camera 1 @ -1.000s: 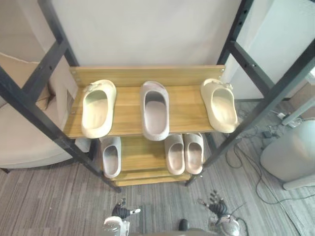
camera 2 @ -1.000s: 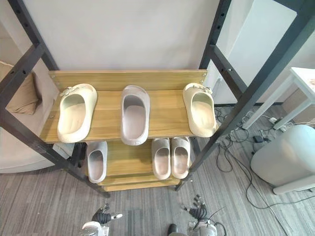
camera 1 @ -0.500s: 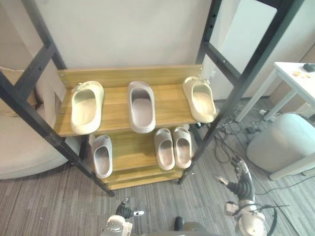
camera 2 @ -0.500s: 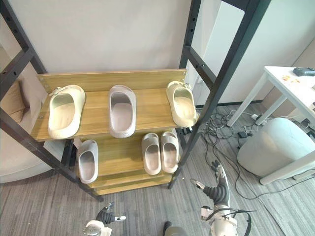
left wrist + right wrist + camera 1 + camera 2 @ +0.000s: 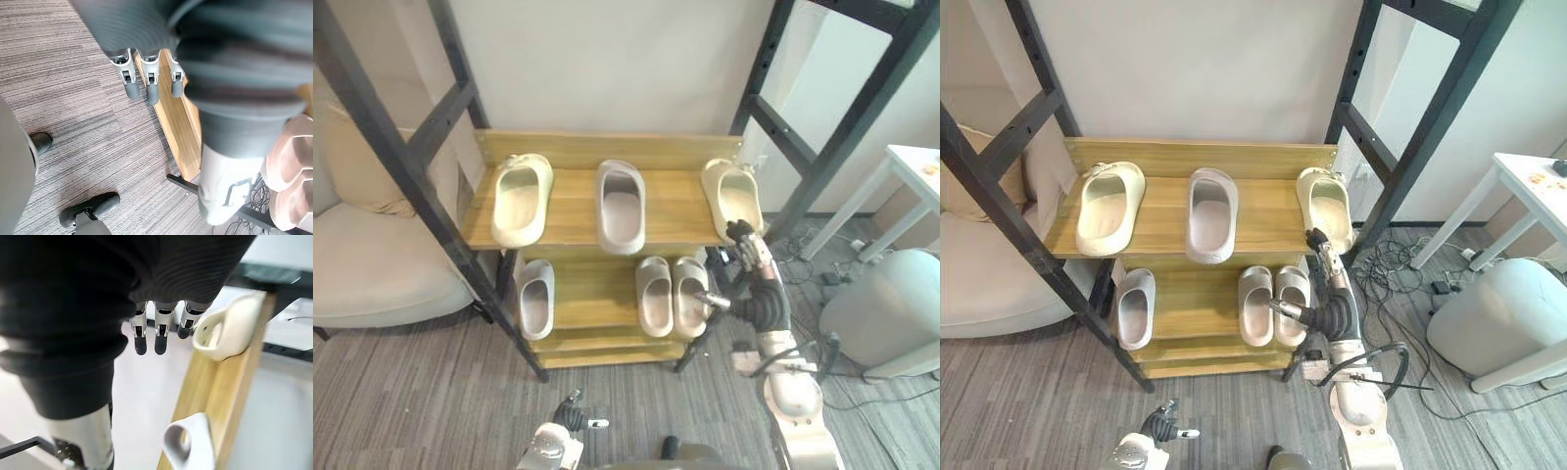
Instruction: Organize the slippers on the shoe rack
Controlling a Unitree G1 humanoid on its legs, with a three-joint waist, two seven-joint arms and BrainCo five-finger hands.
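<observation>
The wooden shoe rack [image 5: 576,217] has at least three shelves. On the top shelf lie a cream slipper [image 5: 521,199] at the left, a grey slipper [image 5: 621,206] in the middle and a second cream slipper [image 5: 732,196] at the right end. Below, a single grey slipper [image 5: 535,297] lies left, and a pair [image 5: 655,295] [image 5: 689,295] lies side by side. My right hand [image 5: 756,269] is raised, open, with its fingertips [image 5: 156,345] just short of the right cream slipper [image 5: 230,328]. Open as well, my left hand [image 5: 570,419] hangs low over the carpet, fingers [image 5: 146,85] straight.
Black slanted rack posts [image 5: 431,215] frame the shelves on both sides. A beige armchair [image 5: 372,264] stands left of the rack. To the right are a white table [image 5: 915,162], a grey rounded pouf [image 5: 881,304] and loose cables [image 5: 822,264] on the carpet.
The camera has shifted. My right hand has risen from near the floor to the right end of the top shelf, by the cream slipper. The left hand stays low.
</observation>
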